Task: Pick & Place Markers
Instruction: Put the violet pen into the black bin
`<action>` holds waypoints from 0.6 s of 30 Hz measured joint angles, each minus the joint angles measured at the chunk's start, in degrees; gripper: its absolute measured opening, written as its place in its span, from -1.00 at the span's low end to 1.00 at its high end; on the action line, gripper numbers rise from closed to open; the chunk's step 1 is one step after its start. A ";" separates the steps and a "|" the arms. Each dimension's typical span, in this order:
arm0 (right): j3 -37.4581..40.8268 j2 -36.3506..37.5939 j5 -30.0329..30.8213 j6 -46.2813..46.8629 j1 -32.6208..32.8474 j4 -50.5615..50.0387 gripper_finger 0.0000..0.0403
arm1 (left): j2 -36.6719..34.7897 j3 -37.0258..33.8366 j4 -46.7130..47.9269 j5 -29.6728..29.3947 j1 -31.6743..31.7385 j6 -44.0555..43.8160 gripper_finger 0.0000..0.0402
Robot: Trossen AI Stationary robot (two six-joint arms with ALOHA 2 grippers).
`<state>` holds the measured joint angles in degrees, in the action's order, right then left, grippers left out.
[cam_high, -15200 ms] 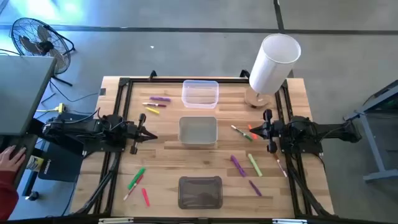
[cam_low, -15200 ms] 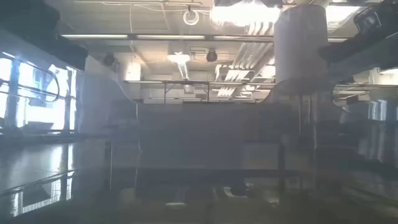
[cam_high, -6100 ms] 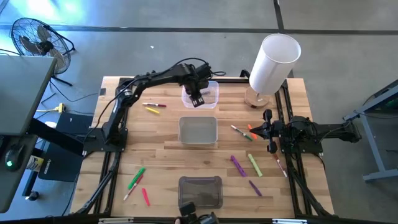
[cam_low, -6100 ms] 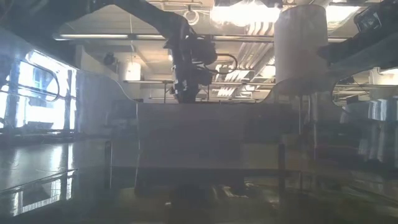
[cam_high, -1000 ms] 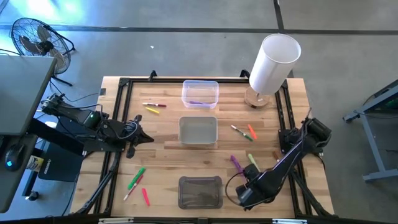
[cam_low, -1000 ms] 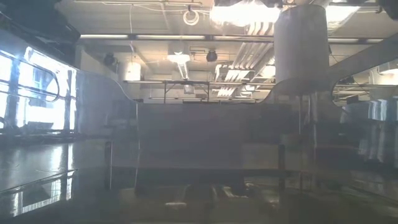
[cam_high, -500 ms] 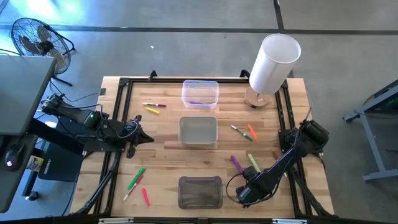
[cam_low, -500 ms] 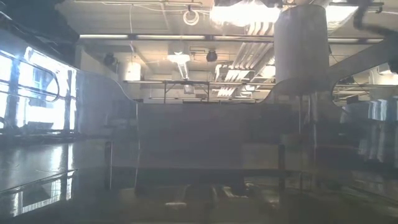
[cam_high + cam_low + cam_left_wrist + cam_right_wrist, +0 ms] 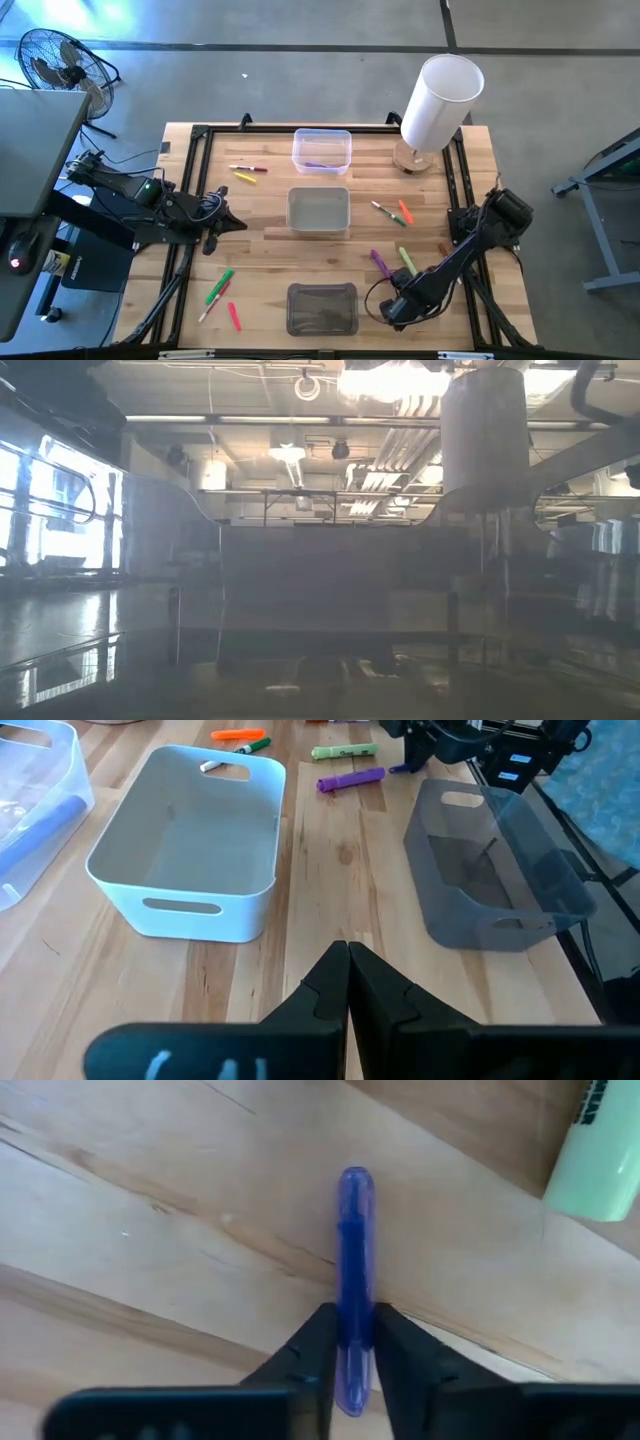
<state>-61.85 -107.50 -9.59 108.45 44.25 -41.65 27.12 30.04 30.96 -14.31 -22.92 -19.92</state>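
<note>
Right gripper (image 9: 345,1342) edged toward 12, jaws clamped on purple marker (image 9: 354,1270); left gripper (image 9: 346,982) closed, empty; most markers unbinned.

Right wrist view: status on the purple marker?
Right end effector shut on purple marker, low over the table. Left end effector shut, empty, parked left. Nothing in the way.

Purple marker (image 9: 354,1270) between right gripper's (image 9: 348,1355) fingertips

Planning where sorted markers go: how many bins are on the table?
3, in a line down the table's middle: clear bin farthest back, white bin at centre, smoky grey bin at the front edge.
</note>
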 joint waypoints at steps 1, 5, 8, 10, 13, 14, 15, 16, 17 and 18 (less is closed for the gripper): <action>0.20 0.04 -0.02 0.34 0.00 0.22 -0.84 | -0.01 0.00 0.00 0.00 0.02 0.00 -1.00; 0.32 0.00 -0.28 0.87 0.00 0.38 -0.86 | -0.01 0.00 0.00 0.00 0.00 0.01 -1.00; -0.56 -0.07 0.04 0.82 0.29 -0.49 -0.86 | -0.01 0.00 0.04 -0.02 0.00 0.02 -1.00; -1.56 0.16 1.04 0.87 0.86 -1.84 -0.86 | -0.01 0.02 0.04 -0.04 0.00 0.02 -1.00; -3.17 0.69 3.55 1.73 2.23 -4.07 -0.86 | 0.00 0.02 0.04 -0.13 0.00 0.05 -1.00; -3.74 0.99 4.00 2.24 2.67 -4.69 -0.86 | -0.01 0.02 0.04 -0.22 0.00 0.07 -1.00; -4.22 1.50 4.30 2.61 3.13 -5.18 -0.86 | 0.01 0.02 0.02 -0.23 0.02 0.09 -1.00; -4.83 1.94 4.98 2.97 3.62 -5.84 -0.86 | 0.01 0.02 0.04 -0.26 0.00 0.09 -1.00; -5.24 2.40 5.70 3.46 4.08 -6.47 -0.86 | -0.01 0.02 0.02 -0.29 0.00 0.09 -1.00; -5.52 2.64 6.21 3.75 4.52 -7.06 -0.86 | 0.01 0.02 0.02 -0.33 0.02 0.09 -1.00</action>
<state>-67.37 -104.86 -3.38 112.20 48.77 -48.71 27.14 30.06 30.98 -14.63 -22.90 -19.84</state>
